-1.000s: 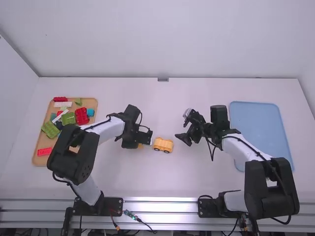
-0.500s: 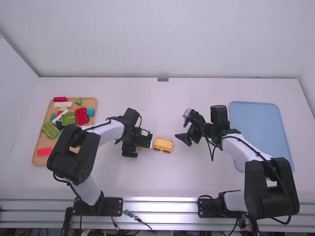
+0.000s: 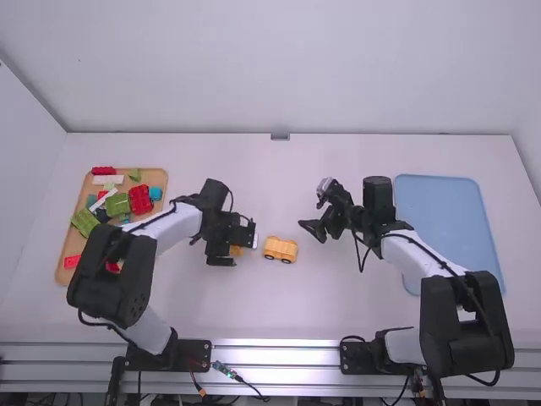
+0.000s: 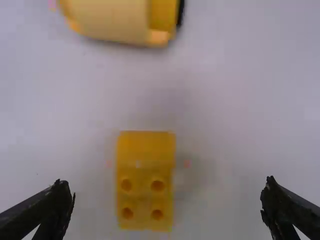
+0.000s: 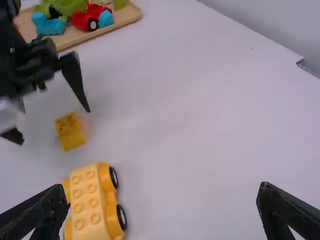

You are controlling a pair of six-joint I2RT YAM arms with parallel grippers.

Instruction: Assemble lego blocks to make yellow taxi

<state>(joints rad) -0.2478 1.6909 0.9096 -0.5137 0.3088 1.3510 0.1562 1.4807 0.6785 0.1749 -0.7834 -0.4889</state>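
On the white table [image 3: 338, 309], mid-span, small yellow plastic block with four round studs and a smooth end [image 3: 236, 250], under left gripper [image 3: 232, 247]; its fingers wide apart, block between them in the left wrist view, gaps both sides; yellow toy car base, studded top, black wheels [image 3: 281, 249], just beside block, not touching it; right gripper [image 3: 310, 213] near car base, fingers spread, nothing between; tan tray of coloured blocks [image 3: 63, 277] far left; light-blue rectangular tray [image 3: 439, 211] far right.
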